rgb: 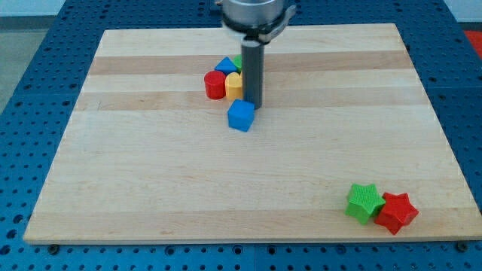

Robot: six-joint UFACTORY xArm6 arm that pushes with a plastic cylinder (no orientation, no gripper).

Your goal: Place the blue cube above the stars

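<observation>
Pale wooden board [151, 188], my tip [252, 105] touching blue cube [241, 115], no claw, faceted green star [364, 202] beside red star [396, 212].

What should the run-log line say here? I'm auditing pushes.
tip: touching blue cube, upper middle | green star, red star: bottom right, touching | cube far from stars

Straight dark rod [252, 75] under a grey round mount [254, 15].

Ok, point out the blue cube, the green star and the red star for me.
blue cube [241, 115]: camera view, its top face.
green star [365, 201]: camera view, centre of its top.
red star [397, 211]: camera view, centre of its top.
</observation>
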